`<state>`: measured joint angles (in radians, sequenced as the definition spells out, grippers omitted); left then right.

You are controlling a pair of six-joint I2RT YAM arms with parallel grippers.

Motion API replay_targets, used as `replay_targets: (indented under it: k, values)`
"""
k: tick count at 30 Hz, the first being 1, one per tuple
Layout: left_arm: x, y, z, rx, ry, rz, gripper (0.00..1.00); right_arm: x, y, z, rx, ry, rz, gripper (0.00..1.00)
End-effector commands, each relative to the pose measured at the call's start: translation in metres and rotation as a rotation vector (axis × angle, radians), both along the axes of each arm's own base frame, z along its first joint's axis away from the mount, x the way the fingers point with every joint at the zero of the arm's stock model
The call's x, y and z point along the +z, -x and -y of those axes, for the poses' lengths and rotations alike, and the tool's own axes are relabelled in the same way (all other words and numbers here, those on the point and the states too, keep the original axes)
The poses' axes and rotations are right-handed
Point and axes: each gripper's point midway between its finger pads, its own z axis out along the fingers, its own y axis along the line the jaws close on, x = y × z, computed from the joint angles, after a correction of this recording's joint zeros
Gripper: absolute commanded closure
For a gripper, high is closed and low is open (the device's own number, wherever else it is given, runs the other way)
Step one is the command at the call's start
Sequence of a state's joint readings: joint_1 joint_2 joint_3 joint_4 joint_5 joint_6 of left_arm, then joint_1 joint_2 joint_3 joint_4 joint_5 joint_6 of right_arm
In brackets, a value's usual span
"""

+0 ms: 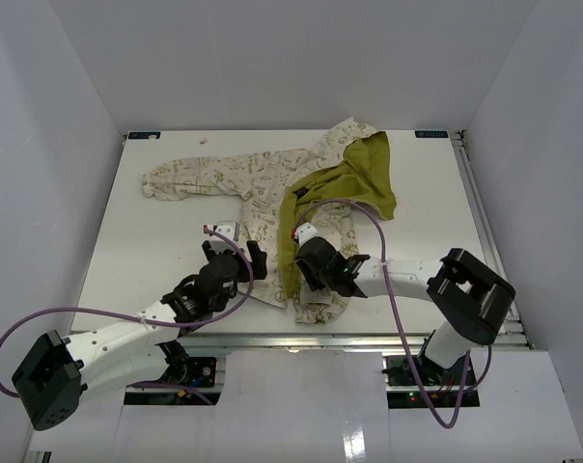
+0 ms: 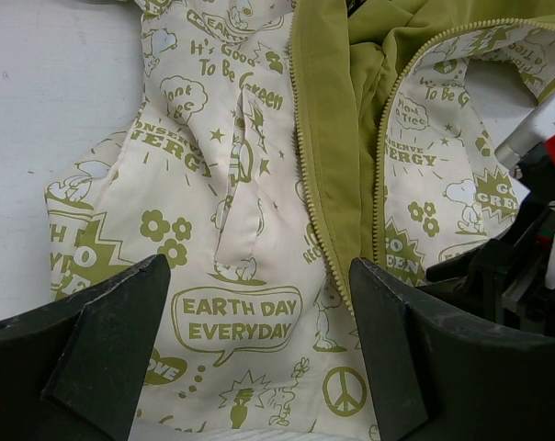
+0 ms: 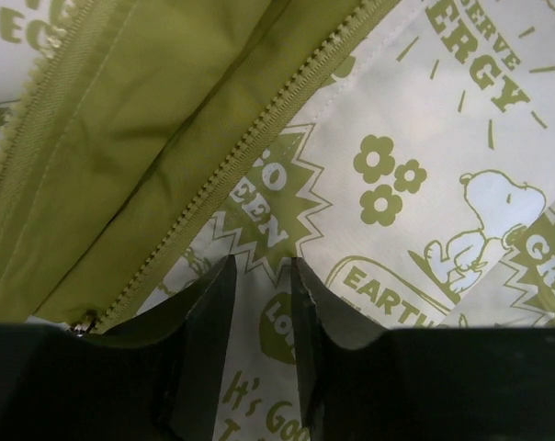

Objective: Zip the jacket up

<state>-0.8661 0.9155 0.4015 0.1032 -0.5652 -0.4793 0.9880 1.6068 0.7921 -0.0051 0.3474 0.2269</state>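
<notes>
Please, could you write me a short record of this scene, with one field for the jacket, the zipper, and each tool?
jacket: spread on the table, front open, olive lining showing
zipper: not closed, its two rows of teeth apart
left tool: wide open over one printed front panel, holding nothing
right tool: jaws nearly together over the other panel, beside the zipper; grip unclear

Reaches forward and rightward with the left arm (image 1: 118,338) from its base, holding the left gripper (image 2: 259,276) tipped downward, jaws spread wide. Folds the right arm (image 1: 407,282) at a raised elbow and stretches leftward, right gripper (image 3: 262,280) aimed down, jaws only narrowly apart. Sets both grippers near each other, not touching.
</notes>
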Motion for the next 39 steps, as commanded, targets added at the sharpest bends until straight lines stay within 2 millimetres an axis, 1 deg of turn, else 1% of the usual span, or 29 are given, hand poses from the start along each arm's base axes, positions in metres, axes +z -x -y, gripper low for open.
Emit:
replay_targets:
  k: [1, 2, 3, 4, 9, 12, 15, 17, 18, 19, 22, 23, 28, 32, 35, 37, 39]
  values:
    - [0.016, -0.001, 0.001, 0.004, 0.042, 0.032, 0.1, 0.018, -0.018, -0.002, -0.059, -0.022, 0.062, 0.79]
    - [0.016, -0.001, 0.001, 0.003, 0.043, 0.033, 0.1, 0.02, -0.019, 0.0, -0.07, -0.021, 0.073, 0.87]
    - [0.016, -0.001, 0.001, 0.003, 0.045, 0.034, 0.1, 0.021, -0.021, 0.001, -0.079, -0.017, 0.081, 0.92]
    - [0.016, -0.001, 0.002, 0.0, 0.045, 0.034, 0.1, 0.027, -0.023, 0.002, -0.09, -0.026, 0.099, 0.92]
    - [0.01, -0.001, 0.009, -0.027, 0.047, 0.017, 0.1, 0.061, -0.027, 0.002, -0.101, -0.094, 0.161, 0.92]
    - [0.012, 0.005, 0.025, -0.108, 0.082, 0.002, 0.11, 0.077, -0.028, 0.001, -0.097, -0.124, 0.186, 0.92]
    - [0.021, 0.013, 0.044, -0.207, 0.143, 0.008, 0.13, 0.094, -0.025, -0.001, -0.079, -0.184, 0.21, 0.92]
    - [0.026, 0.021, 0.059, -0.293, 0.177, -0.004, 0.13, 0.099, -0.02, 0.002, -0.068, -0.225, 0.226, 0.92]
    - [0.033, 0.022, 0.063, -0.311, 0.191, -0.004, 0.14, 0.102, -0.019, 0.001, -0.057, -0.247, 0.236, 0.92]
    - [0.031, 0.024, 0.066, -0.327, 0.187, -0.021, 0.14, 0.108, -0.017, -0.004, -0.026, -0.282, 0.246, 0.92]
    - [0.04, 0.034, 0.083, -0.421, 0.22, -0.049, 0.15, 0.127, -0.009, -0.009, 0.033, -0.375, 0.284, 0.92]
    - [0.043, 0.036, 0.086, -0.442, 0.228, -0.049, 0.15, 0.132, -0.006, -0.011, 0.061, -0.398, 0.297, 0.92]
    - [0.055, 0.042, 0.093, -0.522, 0.226, -0.008, 0.15, 0.142, 0.01, -0.019, 0.195, -0.475, 0.336, 0.92]
    - [0.06, 0.045, 0.097, -0.579, 0.182, 0.012, 0.15, 0.155, 0.022, -0.022, 0.28, -0.515, 0.368, 0.92]
    - [0.06, 0.043, 0.094, -0.575, 0.165, 0.042, 0.15, 0.163, 0.027, -0.018, 0.325, -0.526, 0.403, 0.92]
    - [0.067, 0.037, 0.09, -0.556, 0.151, 0.114, 0.19, 0.169, 0.026, -0.015, 0.333, -0.538, 0.426, 0.92]
    - [0.069, 0.037, 0.09, -0.581, 0.138, 0.172, 0.19, 0.169, 0.026, -0.012, 0.342, -0.55, 0.421, 0.92]
